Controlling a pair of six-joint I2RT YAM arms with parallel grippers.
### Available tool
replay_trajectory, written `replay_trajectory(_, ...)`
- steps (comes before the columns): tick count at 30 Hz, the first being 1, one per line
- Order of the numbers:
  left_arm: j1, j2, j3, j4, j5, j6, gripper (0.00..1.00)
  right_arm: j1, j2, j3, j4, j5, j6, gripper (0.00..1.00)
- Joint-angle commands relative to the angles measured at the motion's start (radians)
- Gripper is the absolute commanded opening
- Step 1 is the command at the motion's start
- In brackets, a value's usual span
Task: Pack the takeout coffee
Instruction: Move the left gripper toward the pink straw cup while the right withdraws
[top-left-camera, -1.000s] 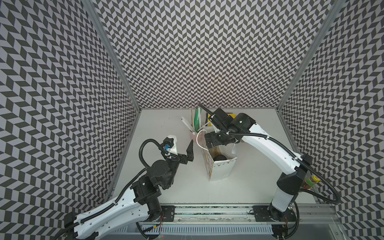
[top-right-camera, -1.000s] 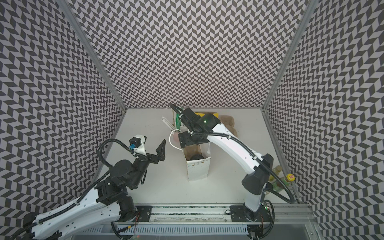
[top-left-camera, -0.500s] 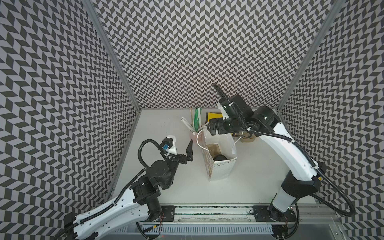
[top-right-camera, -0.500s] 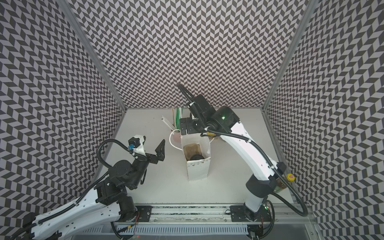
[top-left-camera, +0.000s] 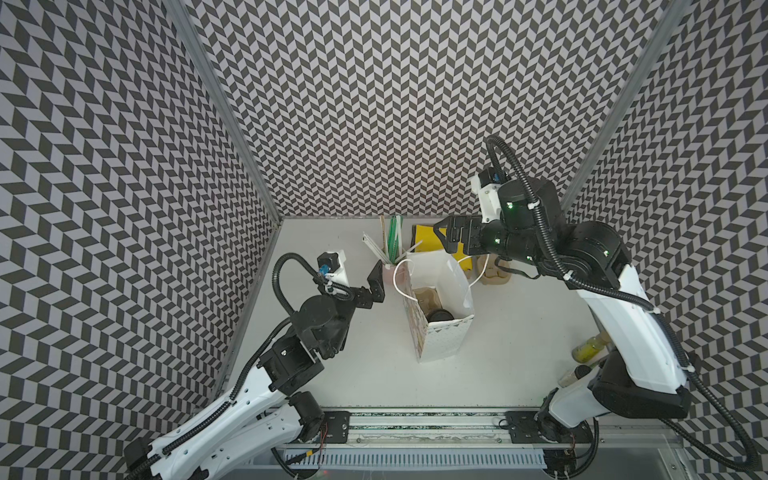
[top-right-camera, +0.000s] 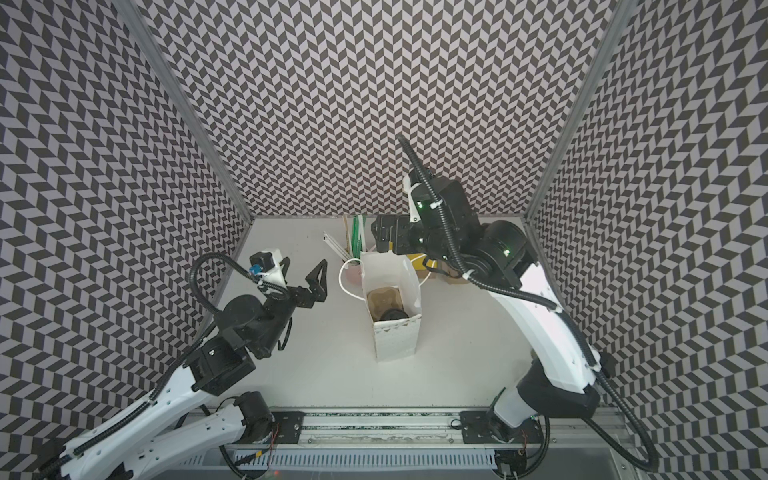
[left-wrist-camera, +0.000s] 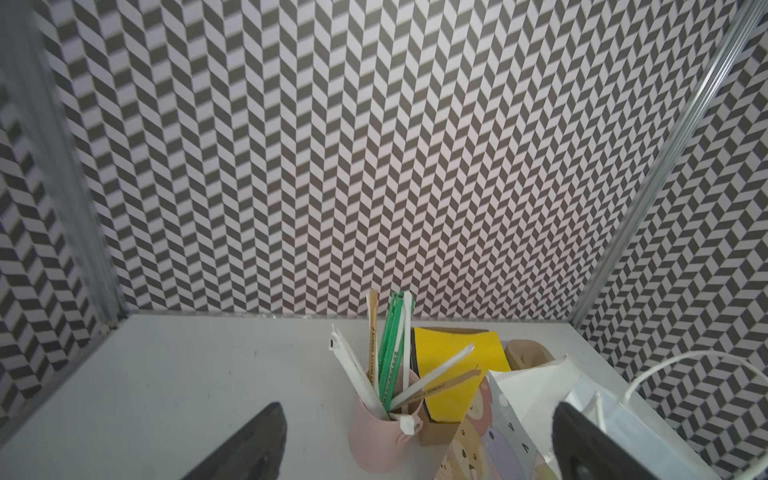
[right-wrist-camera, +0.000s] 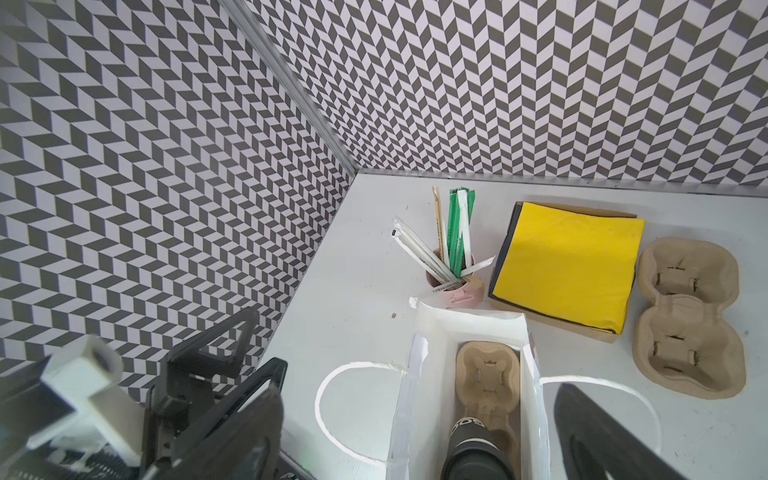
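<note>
The takeout coffee (top-left-camera: 440, 314) (top-right-camera: 392, 314), a black cup with a black lid and white lettering, stands upright inside the white paper bag (top-left-camera: 444, 345) (top-right-camera: 395, 340). In the right wrist view the coffee (right-wrist-camera: 478, 449) sits on a brown pulp carrier (right-wrist-camera: 486, 370) at the bag's bottom. My right gripper (top-left-camera: 444, 237) (top-right-camera: 380, 237) (right-wrist-camera: 419, 395) hangs open and empty above the bag's far end. My left gripper (top-left-camera: 357, 274) (top-right-camera: 301, 272) (left-wrist-camera: 415, 415) stands open and empty left of the bag (left-wrist-camera: 532, 399), apart from it.
A pink cup of straws (top-left-camera: 388, 270) (left-wrist-camera: 378, 432) (right-wrist-camera: 455, 291) stands just behind the bag. Yellow napkins (right-wrist-camera: 565, 262) (left-wrist-camera: 453, 361) lie in a flat box at the back, and a second pulp carrier (right-wrist-camera: 685, 316) lies to their right. Bottles (top-left-camera: 588, 349) stand by the right arm's base.
My right gripper has risen from the bag's mouth and drawn back to the right, empty. The coffee stays in the bag. The left arm has moved slightly toward the back.
</note>
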Motion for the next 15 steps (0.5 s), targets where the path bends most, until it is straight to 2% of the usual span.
replay_trajectory(1,0.228,0.079,0.038,-0.107,0.401,-0.167,0.98,-0.009,-0.069,-0.056,0.086,0.052,-0.037,0.99)
replay_trajectory(2,0.276,0.099,0.040,-0.098,0.478,-0.193,0.97,-0.009,-0.091,-0.088,0.116,0.063,-0.043,0.99)
replay_trajectory(4,0.293,0.167,0.082,-0.115,0.542,-0.204,0.95,-0.009,-0.136,-0.157,0.146,0.070,-0.056,0.99)
replay_trajectory(8,0.293,0.303,0.143,-0.154,0.588,-0.198,0.95,-0.011,-0.223,-0.290,0.202,0.083,-0.065,0.99)
replay_trajectory(11,0.292,0.348,0.132,-0.126,0.633,-0.208,0.93,-0.010,-0.275,-0.363,0.231,0.098,-0.078,0.99)
replay_trajectory(15,0.292,0.417,0.140,-0.126,0.647,-0.206,0.86,-0.011,-0.318,-0.440,0.261,0.112,-0.089,0.99)
